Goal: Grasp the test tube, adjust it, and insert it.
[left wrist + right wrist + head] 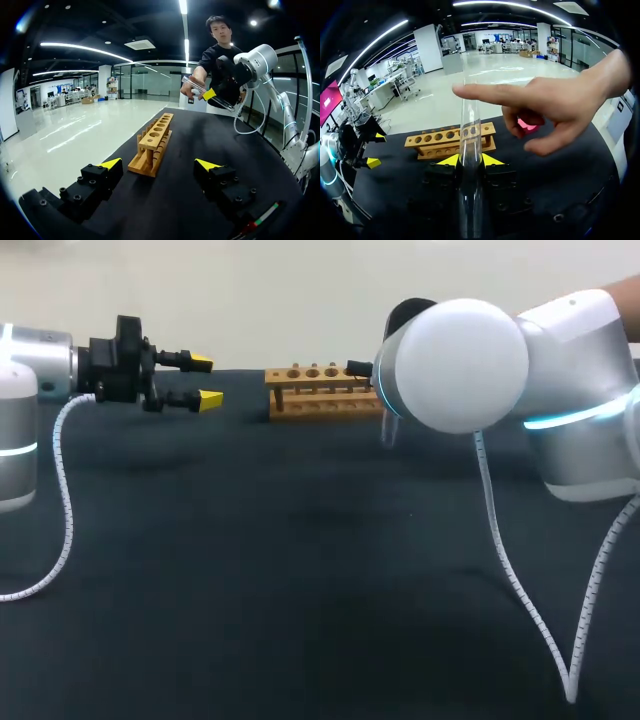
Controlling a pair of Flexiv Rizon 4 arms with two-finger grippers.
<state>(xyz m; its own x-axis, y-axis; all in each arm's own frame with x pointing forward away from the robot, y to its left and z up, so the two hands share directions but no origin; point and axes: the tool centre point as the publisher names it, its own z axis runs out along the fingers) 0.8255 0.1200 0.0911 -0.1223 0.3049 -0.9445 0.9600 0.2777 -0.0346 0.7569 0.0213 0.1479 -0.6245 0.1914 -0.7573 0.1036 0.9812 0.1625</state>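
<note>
Right gripper (470, 160): closed narrowly; its two yellow tips press on the test tube from opposite sides, around the middle of the glass.
Test tube (470, 122): clear glass, held between the right gripper's fingers and running straight out ahead of them. It is off the table and not in the rack.
Person's hand (555, 112): comes in from beside the right gripper, ahead of its fingers. The outstretched forefinger touches the tube's far part, and the other fingers are curled.
Rack (450, 141): wooden, with a row of round holes along its top bar. It stands on the table ahead of the right gripper, beyond the tube, broadside to it.
Right arm (460, 365): in the head view its white joint hides most of the right gripper and the tube, and covers the rack's near end.
Left gripper (160, 164): fingers spread wide with nothing between them. It hangs above the table, level, pointing at the rack.
Rack from the left gripper: ahead of the open fingers and apart from them, seen end-on, roughly in line with the gap.
Right gripper from the left gripper: well beyond the rack's far end, raised above the table, with the tube slanting in it.
Table (300, 570): covered in dark cloth; it lies under both grippers and bears the rack.
</note>
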